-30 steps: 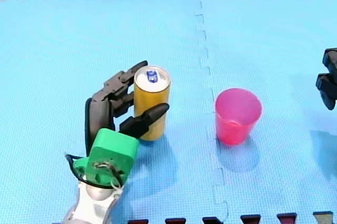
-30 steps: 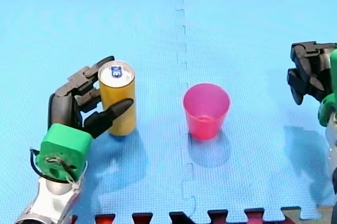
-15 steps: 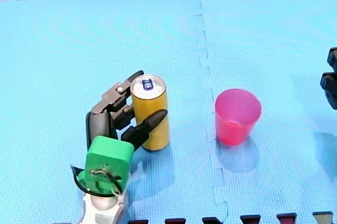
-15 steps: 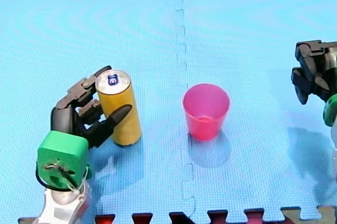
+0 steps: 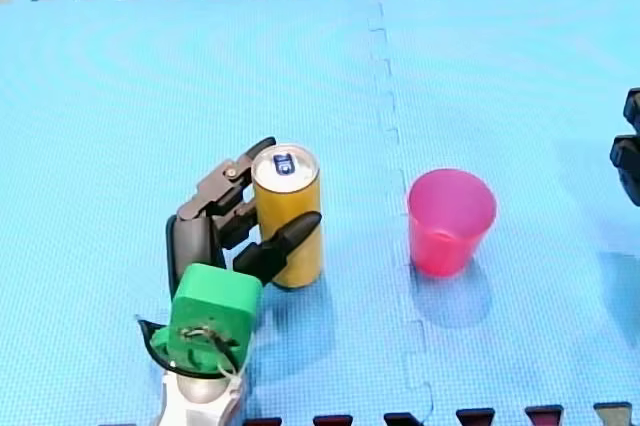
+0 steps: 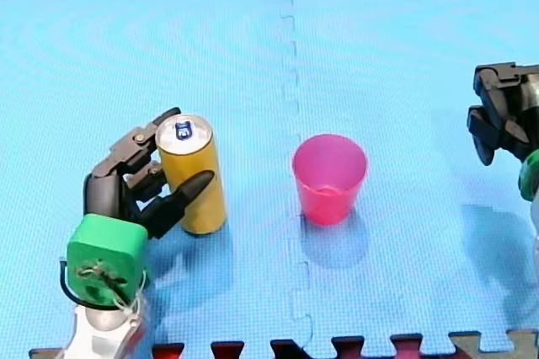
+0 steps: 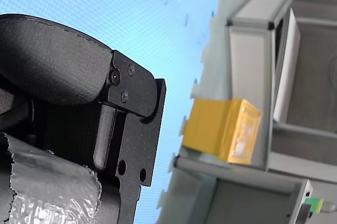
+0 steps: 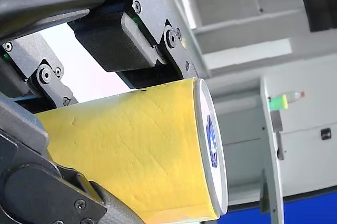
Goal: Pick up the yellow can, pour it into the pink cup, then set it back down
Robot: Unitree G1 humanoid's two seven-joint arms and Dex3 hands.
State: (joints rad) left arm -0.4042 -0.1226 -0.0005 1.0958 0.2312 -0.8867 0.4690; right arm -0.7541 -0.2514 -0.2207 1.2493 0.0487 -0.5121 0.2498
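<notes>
The yellow can (image 5: 288,218) is almost upright, left of the seam on the blue foam mat (image 5: 500,76), gripped by the left hand (image 5: 225,228). The pink cup (image 5: 451,221) stands apart to its right. The right hand (image 6: 501,115) is at the far right edge; I cannot tell whether it is open or closed.

The cup (image 5: 452,221) sits on the mat (image 5: 500,76), just right of the seam (image 5: 390,126). Left of the cup, across the seam, the can (image 5: 288,216) is upright in the left hand (image 5: 222,228). The right hand (image 6: 501,119) is well to the cup's right, slightly behind it.
</notes>
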